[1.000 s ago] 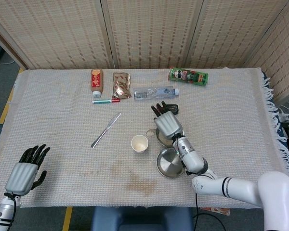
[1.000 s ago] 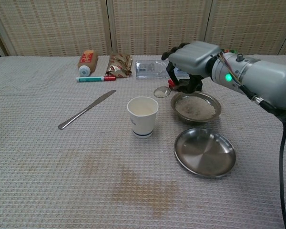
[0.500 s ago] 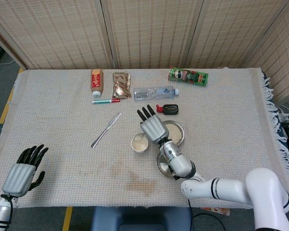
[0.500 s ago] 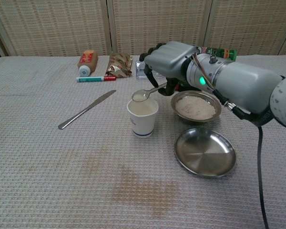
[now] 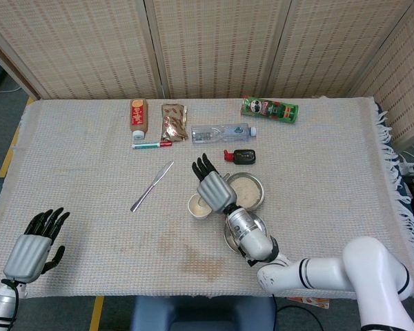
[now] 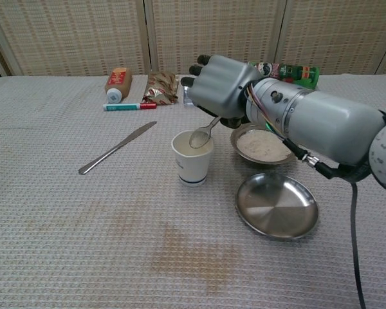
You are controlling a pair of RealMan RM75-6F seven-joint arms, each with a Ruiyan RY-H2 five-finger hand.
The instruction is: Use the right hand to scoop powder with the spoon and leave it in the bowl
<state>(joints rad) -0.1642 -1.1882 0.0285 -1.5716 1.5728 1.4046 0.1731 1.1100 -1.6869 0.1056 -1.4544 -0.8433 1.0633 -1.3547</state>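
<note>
My right hand (image 6: 226, 87) (image 5: 214, 189) grips the handle of a metal spoon (image 6: 201, 136). The spoon is tilted steeply down, and its scoop sits at the mouth of the white paper cup (image 6: 193, 158) (image 5: 196, 206). Just right of the cup stands a steel bowl (image 6: 265, 145) (image 5: 248, 191) filled with pale powder. In front of it lies an empty steel dish (image 6: 276, 206), which my forearm mostly covers in the head view. My left hand (image 5: 36, 245) hovers over the table's near left corner, holding nothing, fingers apart.
A table knife (image 6: 116, 148) (image 5: 152, 186) lies left of the cup. Along the back are an orange bottle (image 5: 139, 114), a snack packet (image 5: 173, 122), a marker (image 5: 152, 145), a clear water bottle (image 5: 221, 132), a green can (image 5: 269, 109) and a small black-and-red item (image 5: 240, 156).
My right hand has carried the spoon left from the powder bowl to above the cup and tipped its scoop down into the cup's mouth. The left hand has hardly moved.
</note>
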